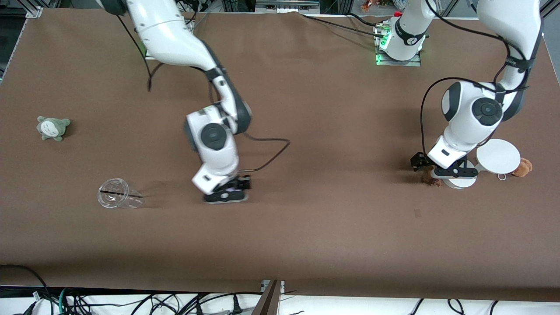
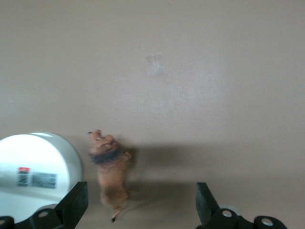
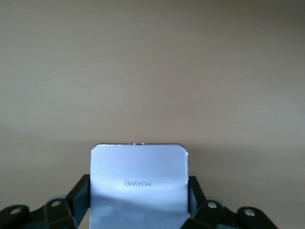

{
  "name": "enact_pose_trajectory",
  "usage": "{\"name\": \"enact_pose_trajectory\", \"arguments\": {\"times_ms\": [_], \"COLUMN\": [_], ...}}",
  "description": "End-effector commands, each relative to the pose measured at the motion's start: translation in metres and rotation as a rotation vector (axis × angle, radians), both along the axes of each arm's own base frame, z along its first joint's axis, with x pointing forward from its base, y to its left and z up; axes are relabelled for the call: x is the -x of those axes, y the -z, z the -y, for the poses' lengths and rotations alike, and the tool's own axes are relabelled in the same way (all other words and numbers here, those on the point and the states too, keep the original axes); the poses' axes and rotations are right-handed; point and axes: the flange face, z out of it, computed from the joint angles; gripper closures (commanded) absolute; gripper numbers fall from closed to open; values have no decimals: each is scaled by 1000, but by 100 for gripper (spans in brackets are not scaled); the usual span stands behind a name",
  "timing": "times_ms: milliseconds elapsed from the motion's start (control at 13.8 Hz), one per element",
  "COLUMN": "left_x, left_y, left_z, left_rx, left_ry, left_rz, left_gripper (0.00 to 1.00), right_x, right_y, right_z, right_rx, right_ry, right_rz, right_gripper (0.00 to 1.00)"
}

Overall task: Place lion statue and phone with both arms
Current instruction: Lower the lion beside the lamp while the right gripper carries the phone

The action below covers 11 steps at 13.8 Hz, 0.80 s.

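The lion statue [image 2: 110, 175], small and orange-brown with a dark mane, lies on the brown table well below the open fingers of my left gripper [image 2: 140, 210], closer to one finger [image 2: 71, 206]. In the front view the left gripper [image 1: 433, 174] is over the lion [image 1: 428, 179], toward the left arm's end of the table. The pale lavender phone [image 3: 138, 186] sits between the fingers of my right gripper [image 3: 139, 200], which touch both its long edges. In the front view the right gripper [image 1: 227, 193] is above the table near the middle, with the phone [image 1: 225, 199] mostly hidden under it.
A white round stand with a disc [image 1: 497, 157] stands right beside the lion, and shows in the left wrist view [image 2: 33, 176]. A tan plush with a keyring [image 1: 523, 167] lies beside the stand. A clear cup [image 1: 117, 199] and a grey-green plush [image 1: 53, 127] lie toward the right arm's end.
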Motion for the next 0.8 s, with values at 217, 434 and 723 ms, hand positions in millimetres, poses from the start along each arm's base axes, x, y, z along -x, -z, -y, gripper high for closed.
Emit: {"name": "enact_pose_trajectory", "arguments": {"times_ms": [217, 434, 723], "left_x": [-29, -37, -36], "left_y": [-131, -193, -249], "left_z": [10, 14, 11], "left_rx": [-34, 14, 10], "left_ry": [-19, -48, -62], "left_rz": [-89, -137, -162], "left_gripper": [0, 0, 0], "right_x": [-7, -2, -4], "right_y": [23, 44, 60], "right_z": [126, 153, 172], "right_rx": [-73, -56, -60], "right_ry": [-74, -103, -69], "right_rz": [-61, -7, -2], "right_gripper": [68, 68, 61]}}
